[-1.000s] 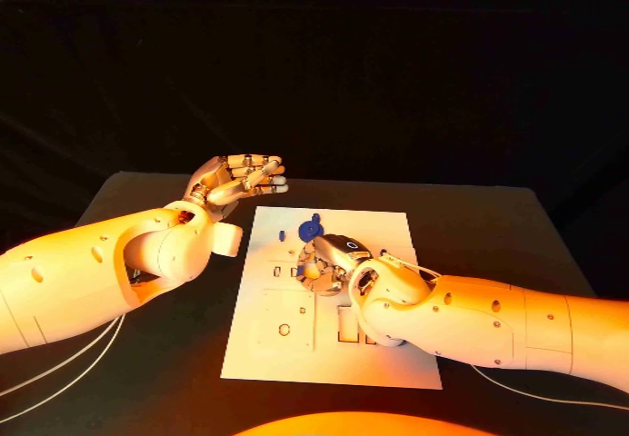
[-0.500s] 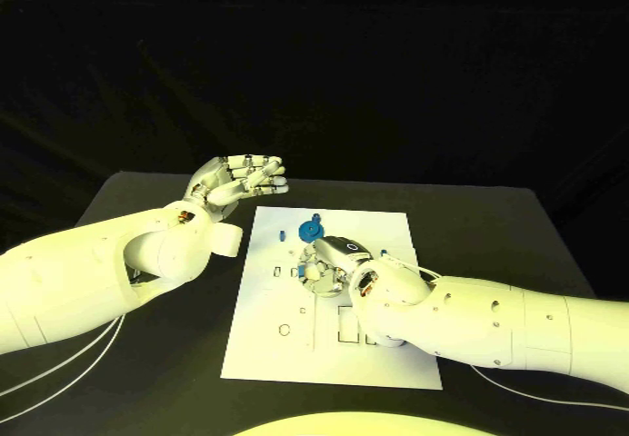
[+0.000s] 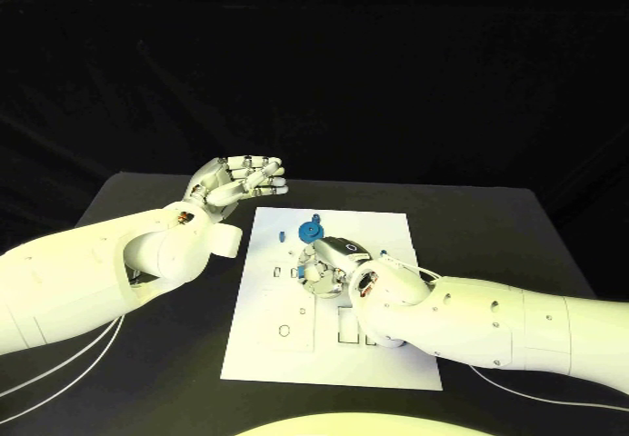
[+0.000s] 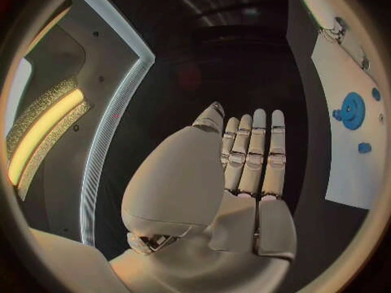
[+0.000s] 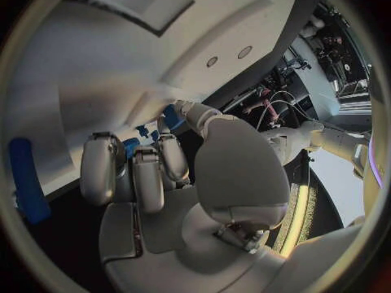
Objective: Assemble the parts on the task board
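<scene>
- Table point(image 3: 498, 227): black top, matte, set against a dark, unlit background.
- Task board point(image 3: 387, 227): white rectangular plate lying flat in the middle of the table, its long side running away from the robot; slots and round cut-outs show in its near half.
- Round blue part point(image 3: 309, 231): disc-shaped piece on the far part of the board, just beyond the right hand; also seen from the left wrist point(image 4: 352, 110).
- Small blue part point(image 3: 282, 235): on the board, just beside the disc, toward the left arm.
- Small blue peg point(image 3: 316, 217): at the far edge of the board, just past the disc.
- Long blue part point(image 5: 28, 182): narrow bar on the board's white surface, seen from the right wrist.
- Left hand point(image 3: 240, 179): raised beyond the board's far left corner, palm up, fingers straight and side by side, holding nothing.
- Right hand point(image 3: 328, 268): held above the middle of the board, fingers curled in; blue shows at the fingertips point(image 5: 134, 146), but whether it grips a part cannot be told.
</scene>
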{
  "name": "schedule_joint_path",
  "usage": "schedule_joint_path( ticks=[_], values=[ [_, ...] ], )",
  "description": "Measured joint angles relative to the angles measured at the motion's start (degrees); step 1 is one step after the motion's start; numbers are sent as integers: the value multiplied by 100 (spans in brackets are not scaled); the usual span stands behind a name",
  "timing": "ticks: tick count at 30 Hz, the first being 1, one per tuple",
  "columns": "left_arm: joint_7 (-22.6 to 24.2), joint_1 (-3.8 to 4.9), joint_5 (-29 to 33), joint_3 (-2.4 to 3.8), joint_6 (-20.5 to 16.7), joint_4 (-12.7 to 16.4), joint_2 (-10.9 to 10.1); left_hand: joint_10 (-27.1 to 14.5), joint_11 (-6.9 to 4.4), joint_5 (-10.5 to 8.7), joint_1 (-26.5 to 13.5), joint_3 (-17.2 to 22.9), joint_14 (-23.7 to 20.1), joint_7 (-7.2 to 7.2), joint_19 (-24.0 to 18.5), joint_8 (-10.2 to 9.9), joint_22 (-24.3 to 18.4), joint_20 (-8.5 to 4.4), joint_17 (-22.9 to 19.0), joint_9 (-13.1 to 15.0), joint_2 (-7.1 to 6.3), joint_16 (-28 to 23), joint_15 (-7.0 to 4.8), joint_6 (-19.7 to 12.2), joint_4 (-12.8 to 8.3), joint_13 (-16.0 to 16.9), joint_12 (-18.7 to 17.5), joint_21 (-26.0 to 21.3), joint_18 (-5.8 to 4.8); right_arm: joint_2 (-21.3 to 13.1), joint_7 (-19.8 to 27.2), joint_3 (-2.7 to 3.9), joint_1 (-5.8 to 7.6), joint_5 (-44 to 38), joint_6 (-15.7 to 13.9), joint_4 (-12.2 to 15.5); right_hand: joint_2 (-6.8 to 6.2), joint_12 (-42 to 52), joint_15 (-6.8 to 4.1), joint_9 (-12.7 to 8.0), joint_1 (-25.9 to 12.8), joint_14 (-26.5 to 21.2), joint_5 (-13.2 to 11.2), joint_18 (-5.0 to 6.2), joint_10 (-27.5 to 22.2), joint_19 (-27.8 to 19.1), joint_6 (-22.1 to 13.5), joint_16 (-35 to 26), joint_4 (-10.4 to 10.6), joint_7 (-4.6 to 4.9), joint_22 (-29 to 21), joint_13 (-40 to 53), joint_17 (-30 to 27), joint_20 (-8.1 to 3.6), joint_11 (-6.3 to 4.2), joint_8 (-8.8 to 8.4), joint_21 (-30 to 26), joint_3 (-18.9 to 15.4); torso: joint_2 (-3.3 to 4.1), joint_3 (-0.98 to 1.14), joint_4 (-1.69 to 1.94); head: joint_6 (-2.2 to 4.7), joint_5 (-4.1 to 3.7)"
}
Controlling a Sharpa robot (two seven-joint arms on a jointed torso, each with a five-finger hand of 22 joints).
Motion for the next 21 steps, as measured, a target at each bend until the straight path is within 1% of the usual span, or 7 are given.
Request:
schedule_joint_path(
  ticks=[6,11,14,16,18,19,21],
  values=[
    [-4,0,0,0,6,-3,0,0,0,0,0,0,0,0,0,0,0,0,0,0,0,0,0,0,0,0,0,0,-1,-5,6,-3,-2,5,-12,3,-77,-22,0,-24,-29,0,0,0,-12,-20,-78,-2,18,15,0,-22,0,20,12,-48,-1,-18,0,2,1,4,-3],
    [-6,0,0,-1,10,-10,1,0,0,0,0,16,-20,0,0,-21,0,0,7,0,0,-23,20,0,16,0,0,0,0,-23,12,-6,-4,10,-57,16,-176,-113,61,-92,10,21,0,0,-126,-61,-350,-12,98,72,-1,-115,-1,62,66,-220,-93,-175,0,5,1,17,6],
    [-8,0,-1,-1,12,-18,0,0,0,0,0,16,-20,0,0,-21,0,0,7,0,0,-23,20,0,16,0,0,0,0,-49,23,-6,-4,13,-115,41,-185,-167,104,-149,88,22,33,0,-188,-82,-561,-30,184,126,-1,-195,-1,82,126,-331,-156,-595,0,6,1,18,16],
    [-11,0,-2,-1,15,-28,-1,0,0,0,0,16,-20,0,0,-21,-5,0,7,0,0,-23,20,0,16,0,0,-23,0,-72,33,-6,-4,16,-156,64,-56,-220,134,-196,333,-10,58,0,-245,-115,-661,-30,320,167,-1,-255,-1,115,151,-366,-188,-1067,0,6,1,15,17],
    [-14,0,-2,-1,18,-36,-4,0,0,0,0,16,-20,0,0,-21,-6,0,7,0,0,-23,20,0,16,0,0,-23,0,-88,45,-6,-2,18,-188,82,9,-275,153,-243,540,10,78,0,-290,-142,-793,-53,469,191,-1,-324,-1,142,188,-434,-244,-1474,0,6,0,13,22],
    [-17,0,-3,-1,20,-42,-5,0,0,0,0,25,-20,0,0,-21,-6,0,7,0,0,-23,20,0,6,0,-19,-23,0,-97,54,-6,1,20,-206,96,52,-278,153,-269,708,10,78,0,-297,-143,-821,-53,621,207,-1,-351,-1,143,195,-444,-262,-1734,0,7,0,13,24],
    [-23,0,-4,-1,22,-54,-5,0,0,0,0,32,-20,0,0,-21,-6,0,7,0,0,-23,20,0,0,0,-21,-23,0,-114,68,-3,8,23,-231,120,79,-278,165,-293,887,-2,78,0,-297,-143,-822,-53,821,209,-2,-371,-1,143,195,-444,-267,-1976,-1,7,-3,15,25]
  ],
)
